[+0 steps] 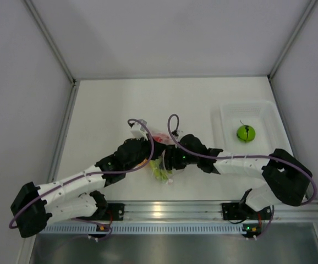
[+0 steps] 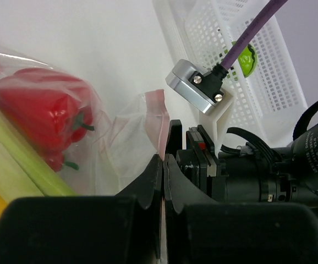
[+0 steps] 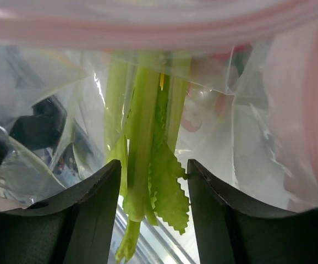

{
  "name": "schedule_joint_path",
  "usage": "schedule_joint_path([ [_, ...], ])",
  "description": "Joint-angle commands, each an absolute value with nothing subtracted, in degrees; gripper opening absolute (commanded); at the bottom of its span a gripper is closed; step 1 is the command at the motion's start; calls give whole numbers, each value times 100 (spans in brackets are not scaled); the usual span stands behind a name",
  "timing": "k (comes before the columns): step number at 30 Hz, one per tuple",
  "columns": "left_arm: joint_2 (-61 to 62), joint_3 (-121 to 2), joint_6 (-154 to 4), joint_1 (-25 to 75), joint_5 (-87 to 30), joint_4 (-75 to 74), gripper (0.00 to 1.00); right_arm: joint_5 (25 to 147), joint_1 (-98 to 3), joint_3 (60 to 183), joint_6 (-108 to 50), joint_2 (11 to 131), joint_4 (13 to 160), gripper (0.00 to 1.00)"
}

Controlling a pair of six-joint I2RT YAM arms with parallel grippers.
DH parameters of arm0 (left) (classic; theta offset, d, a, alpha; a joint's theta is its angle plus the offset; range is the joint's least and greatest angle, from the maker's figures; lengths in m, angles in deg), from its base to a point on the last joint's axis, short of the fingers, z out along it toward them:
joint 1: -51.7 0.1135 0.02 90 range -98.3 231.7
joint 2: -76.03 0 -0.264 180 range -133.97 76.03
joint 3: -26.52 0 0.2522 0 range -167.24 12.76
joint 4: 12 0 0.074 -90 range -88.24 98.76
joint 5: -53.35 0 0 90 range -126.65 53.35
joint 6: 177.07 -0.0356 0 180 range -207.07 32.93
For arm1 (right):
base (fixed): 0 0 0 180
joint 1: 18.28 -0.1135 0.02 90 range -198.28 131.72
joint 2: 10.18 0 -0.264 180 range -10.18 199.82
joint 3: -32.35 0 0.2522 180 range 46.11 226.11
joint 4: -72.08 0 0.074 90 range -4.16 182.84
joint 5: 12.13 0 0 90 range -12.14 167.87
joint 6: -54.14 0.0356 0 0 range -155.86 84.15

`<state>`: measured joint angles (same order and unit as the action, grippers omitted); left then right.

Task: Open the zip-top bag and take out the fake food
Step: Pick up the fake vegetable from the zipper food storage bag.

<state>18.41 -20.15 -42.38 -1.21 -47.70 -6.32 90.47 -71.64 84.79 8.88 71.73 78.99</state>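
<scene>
The main risk is the bag [image 2: 127,137] slipping: it hangs over the near middle of the worktop, and as far as I can tell only the left gripper [image 2: 163,175] holds it, its fingers pressed together on a thin fold of plastic beside the pink zip strip [image 3: 148,33]. The weight of the toy food inside, the red pepper [image 2: 40,107] and the pale green stalk [image 3: 142,137], could drag that fold out. The right gripper [image 3: 153,165] is spread and grips nothing I can make out, with the stalk bare between its fingers, inside the open bag. If it closes here, it may catch the bag wall along with the stalk, or miss the strip and leave the mouth shut. A hard pull apart could tear the film or spill the pieces. Towards the right edge, well apart, sits the white tray [image 1: 228,118] with a green ball [image 1: 246,133] in it. The two wrists are crowded together, and the purple cable [image 1: 173,124] loops close over the bag, so it could snag.
</scene>
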Motion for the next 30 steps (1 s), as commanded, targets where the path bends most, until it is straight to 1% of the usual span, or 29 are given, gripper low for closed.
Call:
schedule_joint_path([
  [1, 1934, -2003, -4154, -130, -4807, -1142, 0, 9360, -7330, 8750, 1169, 7480, 7134, 52],
  [5, 2074, -1968, -4163, -130, -4834, -1142, 0, 9194, -7435, 8952, 1327, 7753, 7186, 49],
  [6, 2092, -1942, -4163, -130, -4834, -1134, 0, 9088, -7487, 8988, 1397, 7832, 7248, 42],
  [9, 2162, -1932, -4163, -130, -4842, -1142, 0, 8789, -7506, 8901, 1669, 7894, 7083, 30],
  [10, 2180, -1906, -4163, -130, -4851, -1142, 0, 8667, -7506, 8857, 1723, 7894, 7021, 22],
  [12, 2224, -1880, -4172, -130, -4869, -1142, 0, 8596, -7506, 8786, 1828, 7877, 6854, 12],
  [14, 2251, -1862, -4189, -130, -4886, -1134, 0, 8499, -7506, 8768, 1846, 7833, 6844, 6],
  [15, 2286, -1853, -4207, -130, -4895, -1134, 0, 8411, -7506, 8742, 1820, 7746, 6836, 0],
  [22, 2365, -1757, -4453, -130, -4913, -1134, 0, 7822, -7497, 8715, 1469, 7279, 7485, 0],
  [25, 2435, -1704, -4575, -130, -5044, -1125, 0, 7444, -7497, 8751, 1170, 7068, 8117, 0],
  [30, 2523, -1704, -4865, -130, -5430, -879, 0, 7058, -7497, 8470, 853, 6323, 8996, 0],
])
